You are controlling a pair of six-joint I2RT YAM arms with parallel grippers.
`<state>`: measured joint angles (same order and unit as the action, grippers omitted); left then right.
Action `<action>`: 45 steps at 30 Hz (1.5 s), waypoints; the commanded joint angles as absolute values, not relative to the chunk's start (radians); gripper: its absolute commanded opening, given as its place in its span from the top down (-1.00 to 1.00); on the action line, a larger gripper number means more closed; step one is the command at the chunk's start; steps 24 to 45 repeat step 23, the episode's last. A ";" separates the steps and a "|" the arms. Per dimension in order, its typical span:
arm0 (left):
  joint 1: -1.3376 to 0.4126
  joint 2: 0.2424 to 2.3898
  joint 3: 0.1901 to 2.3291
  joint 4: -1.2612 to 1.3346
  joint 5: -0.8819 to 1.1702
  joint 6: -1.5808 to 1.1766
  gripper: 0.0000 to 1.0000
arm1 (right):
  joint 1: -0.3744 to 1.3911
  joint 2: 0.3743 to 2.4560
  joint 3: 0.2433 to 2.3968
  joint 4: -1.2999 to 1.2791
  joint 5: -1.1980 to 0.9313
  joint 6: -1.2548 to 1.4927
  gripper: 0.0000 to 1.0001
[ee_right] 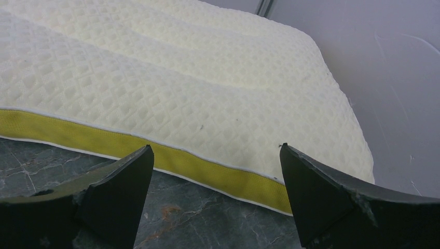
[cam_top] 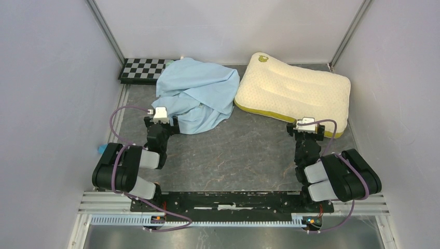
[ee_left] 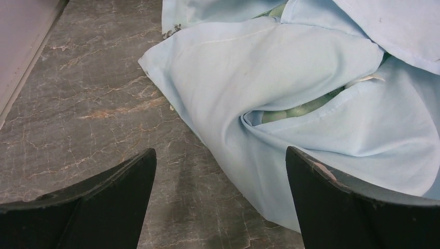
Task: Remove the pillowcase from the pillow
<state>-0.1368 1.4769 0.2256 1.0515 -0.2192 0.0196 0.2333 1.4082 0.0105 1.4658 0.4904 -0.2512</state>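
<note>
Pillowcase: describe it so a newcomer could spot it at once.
On the grey table, look far left, beside the checkerboard. The pillowcase is the crumpled heap there. Unlike the thick cream pillow to its right, it is thin, wrinkled and light blue.

The dark grey, marble-veined tabletop (cam_top: 244, 150) was enclosed on three sides by plain pale walls (cam_top: 223, 26) joined at metal corner posts (cam_top: 106, 31), with a black-and-white checkerboard (cam_top: 142, 69) in the far-left corner and aluminium rails (cam_top: 104, 201) along the near edge.
</note>
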 commanded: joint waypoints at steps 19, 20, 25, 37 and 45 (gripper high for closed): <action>-0.117 1.477 0.264 1.073 -0.214 0.025 -1.00 | 0.219 1.398 -0.147 1.579 0.478 -0.244 -0.96; -0.116 1.477 0.264 1.072 -0.212 0.024 -1.00 | 0.219 1.398 -0.148 1.579 0.478 -0.244 -0.96; -0.114 1.476 0.264 1.072 -0.210 0.025 -1.00 | 0.219 1.398 -0.147 1.578 0.477 -0.244 -0.96; -0.114 1.476 0.264 1.072 -0.210 0.025 -1.00 | 0.219 1.398 -0.147 1.578 0.477 -0.244 -0.96; -0.114 1.476 0.264 1.072 -0.210 0.025 -1.00 | 0.219 1.398 -0.147 1.578 0.477 -0.244 -0.96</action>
